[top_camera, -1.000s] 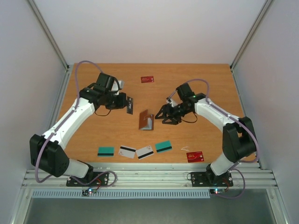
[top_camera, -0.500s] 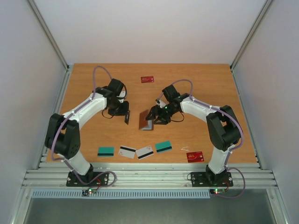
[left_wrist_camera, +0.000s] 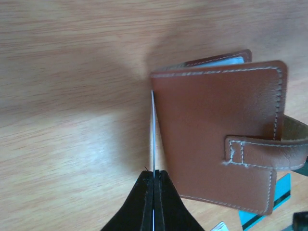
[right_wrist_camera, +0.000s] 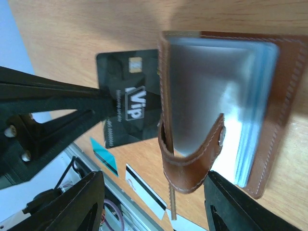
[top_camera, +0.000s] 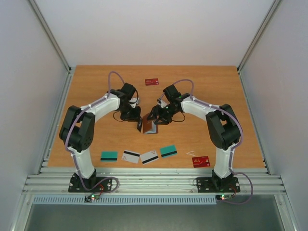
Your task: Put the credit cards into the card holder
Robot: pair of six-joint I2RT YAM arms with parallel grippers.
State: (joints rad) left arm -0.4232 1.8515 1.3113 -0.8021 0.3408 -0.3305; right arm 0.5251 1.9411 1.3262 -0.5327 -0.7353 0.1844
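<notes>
An orange-brown wood-grain table (top_camera: 226,82) fills the bottom of a booth closed in at the back and on both sides by plain pale grey wall panels (top_camera: 159,29). Slim aluminium posts (top_camera: 53,38) run up the corners. Ribbed aluminium rails (top_camera: 154,182) edge the near side, with a slotted grey strip (top_camera: 154,199) just below. The light is soft and even.

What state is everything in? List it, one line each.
Holder, open, lying on its back, front cover raised, strap unsnapped.
Black card, pinched edge-on beside holder's cover, not inside.
Left hand, shut on that card.
Right hand, open, over holder.
Teal cards, flat on table.
White cards, flat on table.
Red cards, flat on table.
</notes>
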